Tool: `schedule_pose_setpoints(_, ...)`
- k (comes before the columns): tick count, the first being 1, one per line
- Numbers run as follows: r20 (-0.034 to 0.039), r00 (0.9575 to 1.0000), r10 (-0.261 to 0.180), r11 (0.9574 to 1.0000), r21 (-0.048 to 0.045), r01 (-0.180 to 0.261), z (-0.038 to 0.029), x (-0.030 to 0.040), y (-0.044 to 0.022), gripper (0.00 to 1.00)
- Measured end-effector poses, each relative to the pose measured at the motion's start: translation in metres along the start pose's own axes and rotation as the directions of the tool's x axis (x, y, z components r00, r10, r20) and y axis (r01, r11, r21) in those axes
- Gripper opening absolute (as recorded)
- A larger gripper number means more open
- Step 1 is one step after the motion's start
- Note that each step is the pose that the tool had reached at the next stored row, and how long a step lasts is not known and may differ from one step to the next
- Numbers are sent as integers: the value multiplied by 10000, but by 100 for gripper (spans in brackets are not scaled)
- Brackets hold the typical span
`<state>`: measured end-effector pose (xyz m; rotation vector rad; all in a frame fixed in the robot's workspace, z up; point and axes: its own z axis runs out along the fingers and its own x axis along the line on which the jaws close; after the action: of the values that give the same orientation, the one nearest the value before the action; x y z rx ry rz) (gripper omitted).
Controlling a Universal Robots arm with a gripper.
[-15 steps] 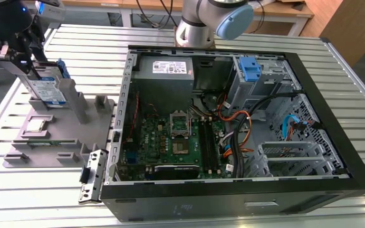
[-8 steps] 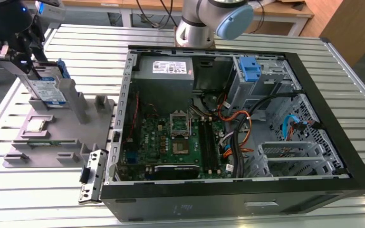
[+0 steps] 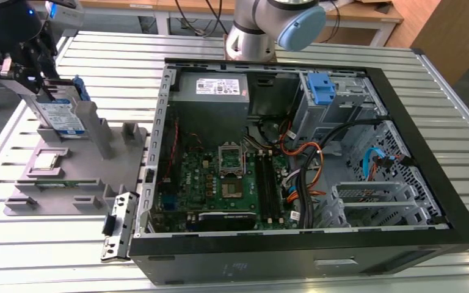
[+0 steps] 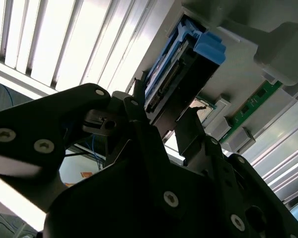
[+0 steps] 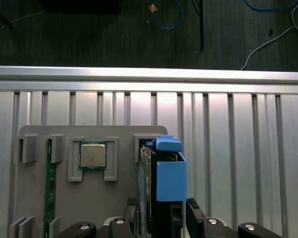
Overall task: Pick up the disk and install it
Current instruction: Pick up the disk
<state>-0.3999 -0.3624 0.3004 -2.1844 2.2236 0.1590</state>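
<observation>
The disk (image 3: 61, 116) is a silver drive with a blue-and-white label and blue rails. It stands on edge at the back of the grey fixture (image 3: 80, 177), at the exterior view's left. My gripper (image 3: 35, 85) comes down on its upper end. In both wrist views the black fingers (image 5: 192, 212) stand either side of the disk (image 5: 161, 163) with a gap still showing, so the gripper (image 5: 161, 213) is not yet shut on it. The disk's (image 4: 188, 54) lower end sits at the fixture slot. My gripper (image 4: 161, 111) hides the upper end.
The open computer case (image 3: 430, 140) lies at the exterior view's right, with a drive bay and blue latch (image 3: 322, 91) at its far corner, a grey power supply (image 3: 214, 88), motherboard and cables. A processor chip (image 5: 93, 155) and a memory stick (image 5: 49, 188) rest in the fixture. The slatted table runs underneath.
</observation>
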Motion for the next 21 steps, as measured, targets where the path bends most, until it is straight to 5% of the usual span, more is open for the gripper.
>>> schedule_pose_setpoints(11, 3, 10000, 0, 10000, -2, 0, -1, 0, 0, 35)
schedule_pose_setpoints(21, 12, 10000, -1, 10000, 1, 1, -2, 0, 1, 35)
